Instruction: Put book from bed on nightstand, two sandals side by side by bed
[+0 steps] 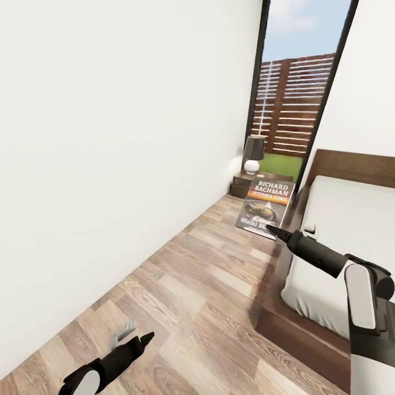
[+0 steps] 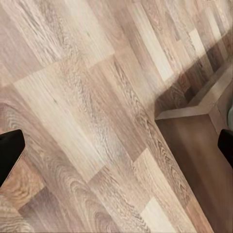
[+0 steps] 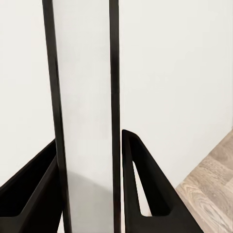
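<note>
Book [image 1: 266, 205] clamped edge-on in right end effector [image 1: 276, 231], above floor [image 1: 208, 285]

There is one book [image 1: 266, 207], one bed [image 1: 340, 241], one nightstand [image 1: 244, 184] bearing one lamp [image 1: 253, 154], one tall dark-framed window [image 1: 291, 104], and two robot hands, the left hand [image 1: 145, 339] and the right hand [image 1: 274, 231].

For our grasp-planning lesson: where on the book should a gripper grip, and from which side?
Pinch the book across its thin thickness, one finger on each flat cover, coming in edge-on at a lower corner. The right gripper holds it that way now.
</note>
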Tool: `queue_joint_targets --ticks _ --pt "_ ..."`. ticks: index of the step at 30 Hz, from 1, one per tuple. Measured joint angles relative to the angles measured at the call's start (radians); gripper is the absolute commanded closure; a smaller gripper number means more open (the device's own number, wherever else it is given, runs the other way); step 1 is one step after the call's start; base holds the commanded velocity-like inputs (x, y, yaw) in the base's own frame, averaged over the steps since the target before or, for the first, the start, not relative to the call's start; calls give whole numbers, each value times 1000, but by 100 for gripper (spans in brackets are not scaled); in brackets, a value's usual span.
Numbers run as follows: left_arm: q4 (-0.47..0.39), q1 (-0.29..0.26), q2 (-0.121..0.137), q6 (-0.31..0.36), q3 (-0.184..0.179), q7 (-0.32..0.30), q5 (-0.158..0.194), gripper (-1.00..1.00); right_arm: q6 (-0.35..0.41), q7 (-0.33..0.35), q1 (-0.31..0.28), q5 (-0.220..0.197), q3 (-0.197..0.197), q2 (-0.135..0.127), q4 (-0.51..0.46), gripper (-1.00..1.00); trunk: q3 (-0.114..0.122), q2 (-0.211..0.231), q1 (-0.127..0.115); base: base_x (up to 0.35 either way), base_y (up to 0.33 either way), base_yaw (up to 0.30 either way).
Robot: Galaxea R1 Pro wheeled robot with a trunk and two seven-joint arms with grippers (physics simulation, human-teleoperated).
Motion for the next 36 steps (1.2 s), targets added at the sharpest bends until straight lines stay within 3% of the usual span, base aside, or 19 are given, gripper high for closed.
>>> queue_joint_targets --ticks 5,36 --pt "4 -12 0 2 -3 -1 -1 -100 0 7 0 -19 1 0 0 100 0 0 0 256 236 -220" --pt "8 -17 0 3 -5 -2 -1 -100 1 8 0 -28 3 1 0 100 0 0 0 253 250 -260"
